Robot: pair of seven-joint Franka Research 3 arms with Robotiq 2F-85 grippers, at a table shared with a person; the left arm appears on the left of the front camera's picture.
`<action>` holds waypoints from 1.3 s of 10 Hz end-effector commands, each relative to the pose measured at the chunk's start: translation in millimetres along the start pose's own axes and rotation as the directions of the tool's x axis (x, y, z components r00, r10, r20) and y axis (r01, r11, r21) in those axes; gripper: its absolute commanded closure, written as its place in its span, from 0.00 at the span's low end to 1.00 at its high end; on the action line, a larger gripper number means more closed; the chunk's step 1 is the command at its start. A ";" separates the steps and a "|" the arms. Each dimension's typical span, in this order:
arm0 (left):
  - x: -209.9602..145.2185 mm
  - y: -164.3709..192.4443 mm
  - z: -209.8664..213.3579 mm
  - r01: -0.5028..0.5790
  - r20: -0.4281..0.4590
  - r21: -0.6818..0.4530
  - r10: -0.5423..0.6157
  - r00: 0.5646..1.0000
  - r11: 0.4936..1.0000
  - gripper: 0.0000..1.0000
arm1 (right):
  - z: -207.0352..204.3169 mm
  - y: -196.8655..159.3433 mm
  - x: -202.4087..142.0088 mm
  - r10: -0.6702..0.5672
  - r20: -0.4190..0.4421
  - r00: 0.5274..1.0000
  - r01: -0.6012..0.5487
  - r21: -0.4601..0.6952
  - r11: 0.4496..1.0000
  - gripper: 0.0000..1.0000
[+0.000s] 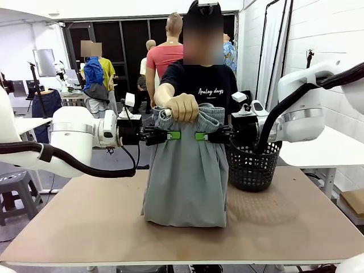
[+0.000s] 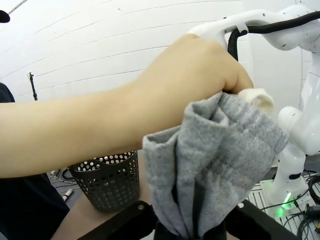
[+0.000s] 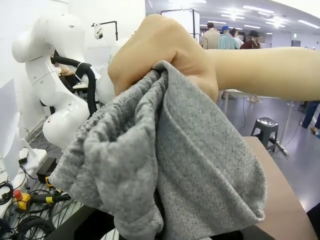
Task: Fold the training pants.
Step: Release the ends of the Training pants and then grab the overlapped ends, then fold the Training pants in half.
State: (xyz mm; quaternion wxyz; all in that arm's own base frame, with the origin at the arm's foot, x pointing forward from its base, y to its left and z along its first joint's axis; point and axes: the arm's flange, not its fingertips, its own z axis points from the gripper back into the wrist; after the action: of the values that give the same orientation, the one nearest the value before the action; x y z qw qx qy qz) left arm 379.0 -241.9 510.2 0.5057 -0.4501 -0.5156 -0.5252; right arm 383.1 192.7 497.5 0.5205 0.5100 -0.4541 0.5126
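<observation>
Training pants (image 1: pixel 185 176) hang mid-frame in the front view — waistband bunched in the person's hand (image 1: pixel 183 108), lower edge resting on the worktop (image 1: pixel 85 222). Left tool (image 1: pixel 170 136) pinches the fabric from the left just below the waistband, right tool (image 1: pixel 203 136) from the right — both clamped on cloth, green pads close together. Black mesh basket (image 1: pixel 253 165) stands right of the pants, behind the right tool.

Person's hand (image 3: pixel 160 55) fists bunched waistband of grey training pants (image 3: pixel 165 165); white arm (image 3: pixel 60 85) beyond.
</observation>
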 end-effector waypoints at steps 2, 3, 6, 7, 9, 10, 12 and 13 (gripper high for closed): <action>-2.4 -1.1 -1.7 0.000 -0.005 -0.006 0.000 1.000 1.000 1.00 | 1.5 -4.6 7.9 -0.045 0.018 0.999 0.043 0.062 0.997 1.00; -3.9 0.7 -1.8 -0.008 0.011 -0.022 0.009 1.000 1.000 1.00 | 1.0 -6.9 8.3 -0.027 0.016 1.000 0.026 0.062 0.998 1.00; -12.0 1.2 -4.2 -0.045 0.094 -0.041 0.048 0.994 0.998 1.00 | -10.3 -14.0 12.3 0.028 -0.004 1.000 -0.028 0.042 0.999 1.00; -16.9 2.5 1.9 -0.130 0.094 -0.074 0.137 0.986 0.989 1.00 | -1.2 -2.5 -0.4 -0.021 0.003 1.000 0.021 0.044 0.999 1.00; -7.0 0.6 -2.7 -0.025 0.020 -0.023 0.025 0.999 0.999 1.00 | -1.2 -2.5 -0.4 -0.021 0.003 1.000 0.021 0.044 0.999 1.00; -7.0 0.6 -2.7 -0.025 0.020 -0.023 0.025 0.999 0.999 1.00 | -1.2 -2.5 -0.4 -0.021 0.003 1.000 0.021 0.044 0.999 1.00; -7.0 0.6 -2.7 -0.025 0.020 -0.023 0.025 0.999 0.999 1.00 | -1.2 -2.5 -0.4 -0.021 0.003 1.000 0.021 0.044 0.999 1.00; -7.0 0.6 -2.7 -0.025 0.020 -0.023 0.025 0.999 0.999 1.00 | -1.2 -2.5 -0.4 -0.021 0.003 1.000 0.021 0.044 0.999 1.00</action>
State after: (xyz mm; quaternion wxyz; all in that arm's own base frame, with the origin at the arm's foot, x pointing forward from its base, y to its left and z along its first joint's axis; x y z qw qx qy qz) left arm 382.1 -242.0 499.3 0.5041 -0.4765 -0.5055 -0.5131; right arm 387.4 193.8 495.3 0.5151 0.5245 -0.4382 0.5173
